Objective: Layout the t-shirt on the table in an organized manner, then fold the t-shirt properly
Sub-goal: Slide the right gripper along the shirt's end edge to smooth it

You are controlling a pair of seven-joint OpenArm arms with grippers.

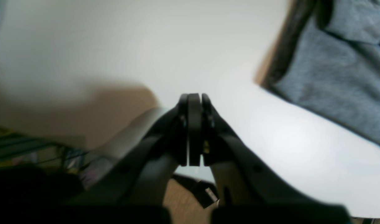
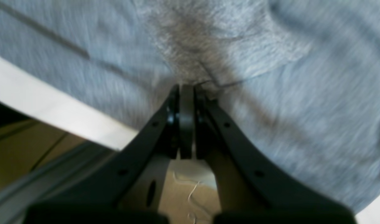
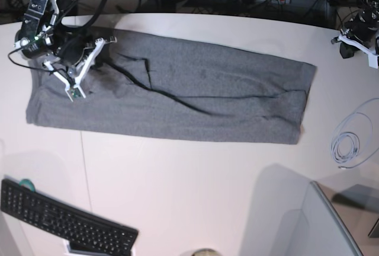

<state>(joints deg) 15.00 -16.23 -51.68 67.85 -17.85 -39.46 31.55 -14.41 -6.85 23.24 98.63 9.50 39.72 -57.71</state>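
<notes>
Shirt (image 3: pixel 195 90) lies folded into a long band across the far half of the table (image 3: pixel 177 179). Right gripper (image 2: pixel 186 90) is over its end, jaws clenched, and the blur hides whether cloth is pinched. Left gripper (image 1: pixel 194 99) is clenched on nothing, over the table near its other edge, apart from the shirt. For the next fold: grip both corners of one end, lift just clear, carry them straight along the band, and lay edges flush.
</notes>
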